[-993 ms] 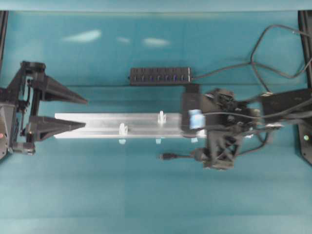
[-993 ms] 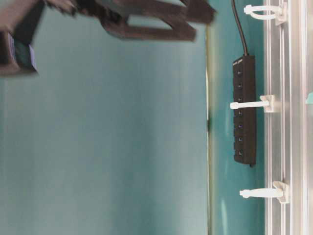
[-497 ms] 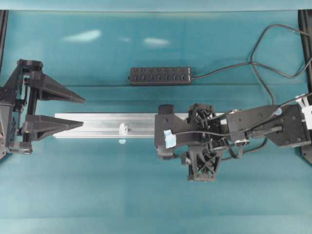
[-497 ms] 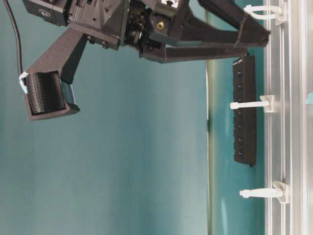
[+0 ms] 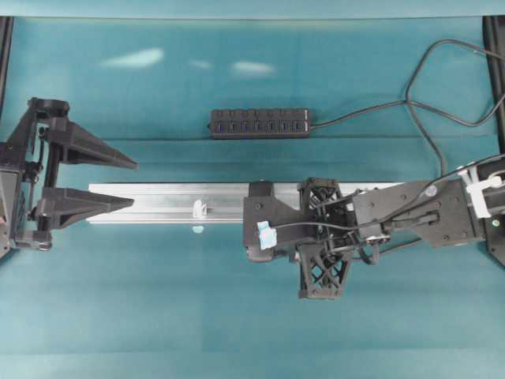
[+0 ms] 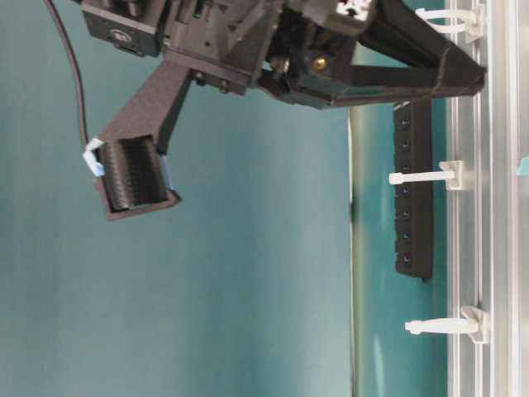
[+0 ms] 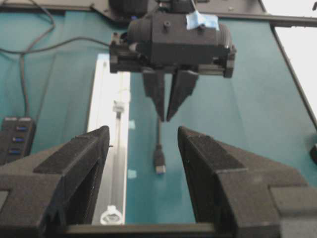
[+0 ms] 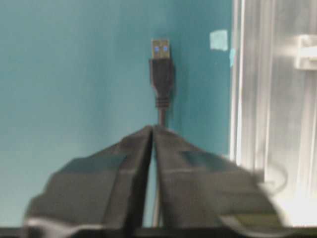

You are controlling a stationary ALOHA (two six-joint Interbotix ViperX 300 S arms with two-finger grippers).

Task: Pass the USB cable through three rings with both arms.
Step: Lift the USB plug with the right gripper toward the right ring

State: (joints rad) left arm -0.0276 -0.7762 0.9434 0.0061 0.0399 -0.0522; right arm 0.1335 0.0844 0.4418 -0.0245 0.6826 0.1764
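In the right wrist view my right gripper (image 8: 153, 129) is shut on the thin black USB cable just behind its plug (image 8: 160, 74). The plug sticks out past the tips, beside the silver rail (image 8: 257, 99). From the left wrist view the same plug (image 7: 159, 161) hangs below the right gripper's closed tips (image 7: 166, 116). My left gripper (image 7: 143, 131) is open and apart from the plug, which points toward it. Three white rings (image 6: 442, 16) (image 6: 421, 176) (image 6: 438, 327) stand on the rail. From overhead only one ring (image 5: 200, 209) shows; the right wrist (image 5: 272, 229) hides the others and the plug.
The black multi-port hub (image 5: 259, 122) lies behind the rail (image 5: 173, 201), with its cord (image 5: 371, 110) looping off to the far right. Small pale blue tape bits (image 7: 131, 173) mark the teal table beside the rail. My left gripper (image 5: 134, 184) is high above the rail's left end.
The right arm moved left along the rail's front side and came down over the cable. Its jaws went from open to shut on the cable. The left arm stayed still.
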